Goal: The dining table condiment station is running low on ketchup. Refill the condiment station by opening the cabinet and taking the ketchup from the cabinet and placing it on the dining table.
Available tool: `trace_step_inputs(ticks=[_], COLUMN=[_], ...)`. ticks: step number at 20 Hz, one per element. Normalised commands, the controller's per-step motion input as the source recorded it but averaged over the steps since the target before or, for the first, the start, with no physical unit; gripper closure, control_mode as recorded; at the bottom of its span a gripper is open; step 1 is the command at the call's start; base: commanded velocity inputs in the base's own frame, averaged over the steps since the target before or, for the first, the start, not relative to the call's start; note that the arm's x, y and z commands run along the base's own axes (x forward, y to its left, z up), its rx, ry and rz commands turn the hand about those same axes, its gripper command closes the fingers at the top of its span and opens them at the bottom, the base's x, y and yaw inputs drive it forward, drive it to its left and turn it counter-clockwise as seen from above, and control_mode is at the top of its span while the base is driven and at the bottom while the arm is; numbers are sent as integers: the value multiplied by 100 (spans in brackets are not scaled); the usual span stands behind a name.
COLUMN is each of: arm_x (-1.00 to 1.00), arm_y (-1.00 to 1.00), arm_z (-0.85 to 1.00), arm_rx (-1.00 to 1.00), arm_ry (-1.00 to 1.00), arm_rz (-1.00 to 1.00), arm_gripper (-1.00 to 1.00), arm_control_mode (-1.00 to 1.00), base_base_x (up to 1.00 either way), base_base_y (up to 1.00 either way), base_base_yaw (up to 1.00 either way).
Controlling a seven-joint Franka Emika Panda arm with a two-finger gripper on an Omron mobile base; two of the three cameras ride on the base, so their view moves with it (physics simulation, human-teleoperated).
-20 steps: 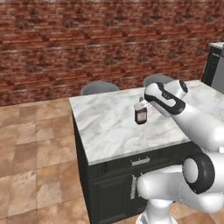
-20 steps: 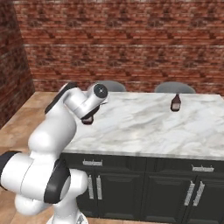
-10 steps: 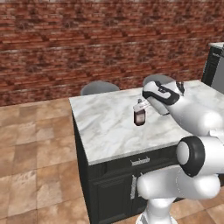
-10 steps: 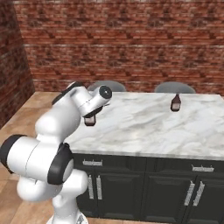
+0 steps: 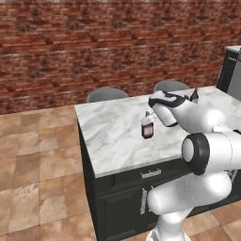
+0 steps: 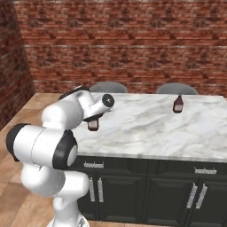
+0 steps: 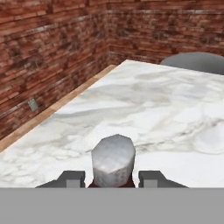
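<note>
The ketchup (image 5: 147, 127) is out of the cabinet and over the dining table (image 5: 117, 136), so the fetching looks done; what is left, as I judge it, is to set the bottle down and let go. The gripper (image 7: 113, 179) has its jaws narrowed on the bottle: in the hand view the two dark fingertips (image 7: 72, 178) stand on either side of the grey cap (image 7: 113, 159), close against it. In the left base view the bottle hangs upright at the end of the hand, its base at or just above the marble; whether it already touches the top I cannot tell. In the right base view it sits low beside the arm, near the table's front-left part.

A second dark bottle (image 6: 178, 103) stands well apart, toward the far side of the table near the grey chair backs (image 6: 108, 87). Around the held bottle the marble is bare. The table's left edge and front edge are both fairly near the bottle, so a straight lowering seems safer than any sideways drift toward them
</note>
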Motion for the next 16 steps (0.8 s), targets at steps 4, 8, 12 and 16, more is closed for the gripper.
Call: trace_step_inputs(ticks=[4,8,12,16], arm_x=[23,12,0,9], arm_y=[0,0,0,0], arm_z=[-25,-32,-35,-28], arm_rx=[0,0,0,0], arm_ry=[0,0,0,0], arm_rz=[0,0,0,0], arm_gripper=[100,100,100,100], arm_control_mode=[-100,-100,-100,-100], base_base_x=[0,0,0,0], base_base_y=[0,0,0,0], base_base_yaw=[0,0,0,0])
